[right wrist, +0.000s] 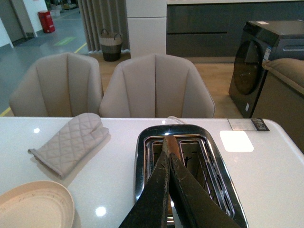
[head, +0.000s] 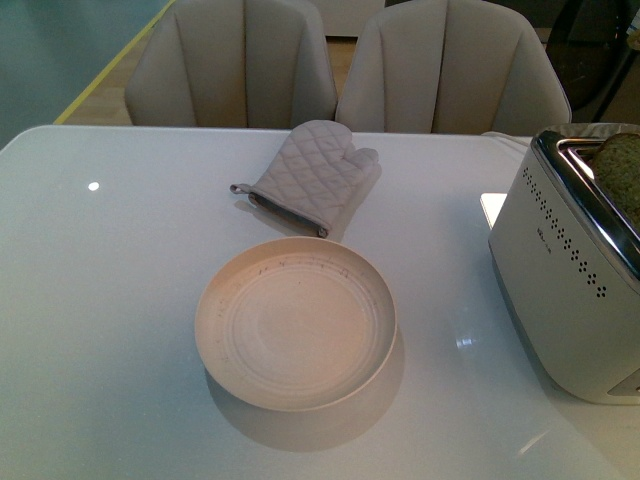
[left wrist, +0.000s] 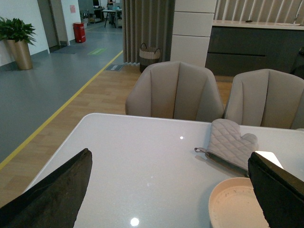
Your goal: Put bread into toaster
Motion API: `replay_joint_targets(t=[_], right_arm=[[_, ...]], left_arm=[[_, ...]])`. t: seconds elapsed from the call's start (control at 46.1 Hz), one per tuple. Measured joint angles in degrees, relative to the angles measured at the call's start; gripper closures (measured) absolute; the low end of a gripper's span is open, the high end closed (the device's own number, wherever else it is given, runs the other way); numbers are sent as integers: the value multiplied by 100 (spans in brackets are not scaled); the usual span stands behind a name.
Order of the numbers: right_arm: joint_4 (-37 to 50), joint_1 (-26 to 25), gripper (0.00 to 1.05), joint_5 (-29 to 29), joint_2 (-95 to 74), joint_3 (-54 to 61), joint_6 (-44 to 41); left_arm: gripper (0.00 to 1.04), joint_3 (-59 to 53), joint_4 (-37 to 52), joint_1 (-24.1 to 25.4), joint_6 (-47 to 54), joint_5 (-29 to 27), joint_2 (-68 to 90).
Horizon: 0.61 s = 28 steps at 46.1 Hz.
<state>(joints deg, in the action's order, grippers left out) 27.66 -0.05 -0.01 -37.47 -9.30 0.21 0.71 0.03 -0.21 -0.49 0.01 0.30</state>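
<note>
Bread (head: 622, 165) down in a slot of the toaster (head: 560, 290), speckled top edge just showing above the chrome, at the right end of the table (head: 110, 330). Right claw (right wrist: 169, 142) above the slots, fingers pressed together, gripping nothing visible. Left claw (left wrist: 171, 190) spread wide, empty, over the table. Empty plate (head: 296, 322) mid-table, well apart from toaster; oven mitt (head: 305, 175) just beyond it.
</note>
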Motion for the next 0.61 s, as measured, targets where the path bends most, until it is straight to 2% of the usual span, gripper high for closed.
replay_joint_targets(t=[0.608], right_arm=[[-811,0,103,0,1720,815,0]], left_arm=[[7,0,0,0,0,0,0]])
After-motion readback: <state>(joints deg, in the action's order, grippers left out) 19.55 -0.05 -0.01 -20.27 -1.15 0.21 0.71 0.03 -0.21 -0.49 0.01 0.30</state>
